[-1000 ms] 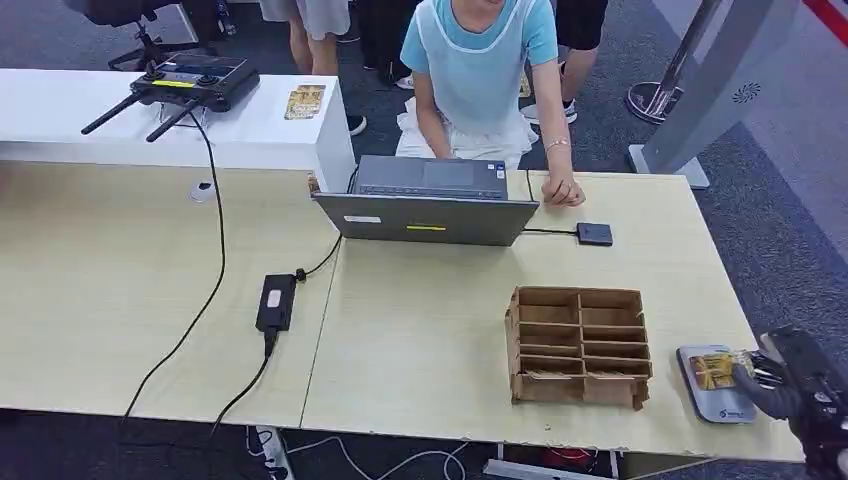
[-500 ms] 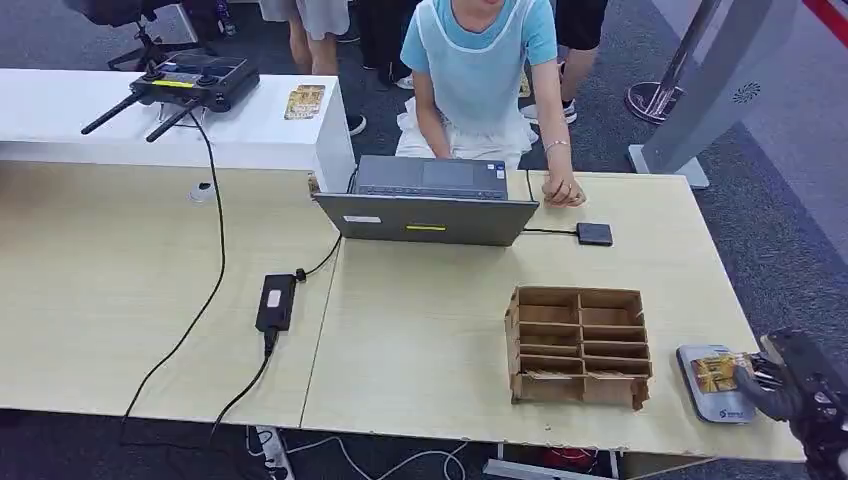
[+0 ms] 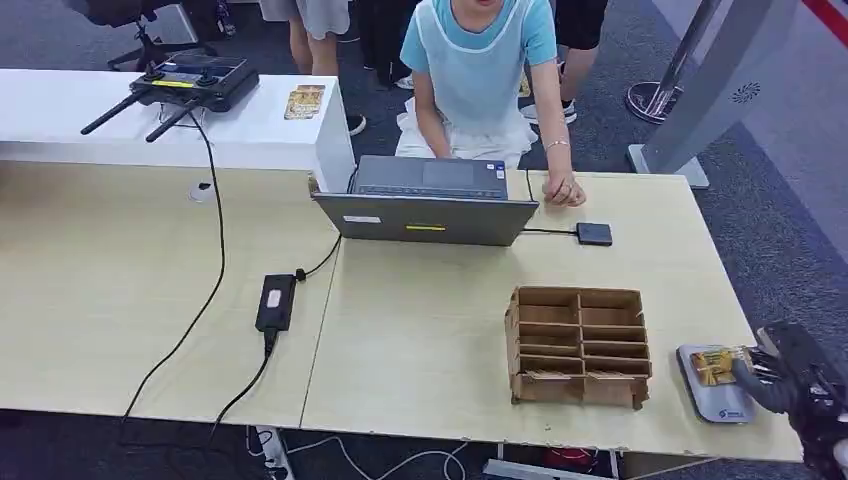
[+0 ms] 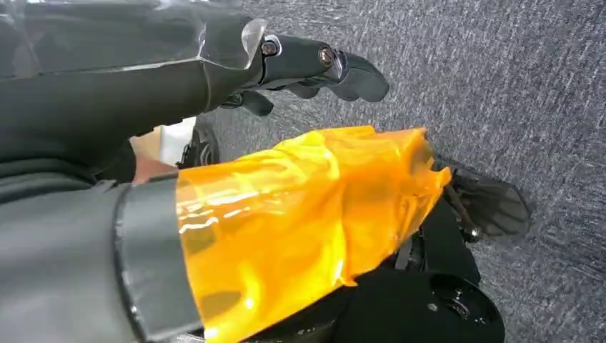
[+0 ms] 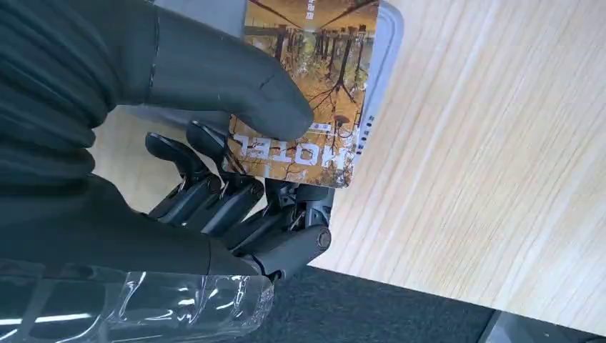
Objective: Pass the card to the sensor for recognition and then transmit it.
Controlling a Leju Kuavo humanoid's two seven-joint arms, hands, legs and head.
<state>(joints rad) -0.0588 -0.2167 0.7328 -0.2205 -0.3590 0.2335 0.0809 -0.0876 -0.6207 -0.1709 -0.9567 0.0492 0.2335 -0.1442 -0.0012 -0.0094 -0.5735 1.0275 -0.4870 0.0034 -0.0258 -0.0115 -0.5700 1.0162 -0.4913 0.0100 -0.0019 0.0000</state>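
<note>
The right hand (image 3: 775, 378) holds the card (image 5: 309, 93) over the sensor (image 3: 712, 405), a flat grey pad near the tabletop (image 3: 420, 330) edge, just right of the cardboard box (image 3: 578, 345). In the right wrist view the thumb presses on the card's printed face while the darker fingers (image 5: 236, 204) curl under it, so the card is pinched at one short end and the rest lies free over the pad. Whether it touches the pad or hovers just above it cannot be told.

The card looks thin, light, stiff and glossy. It should keep flat in a pinch, but the smooth face could slide under the thumb if the grip loosens. The hold at the end seems right, leaving most of the card facing the sensor.

The left hand (image 4: 314, 68) hangs over the carpet, fingers loosely extended, holding nothing.

A person sits behind the laptop (image 3: 425, 205), well beyond the box.
</note>
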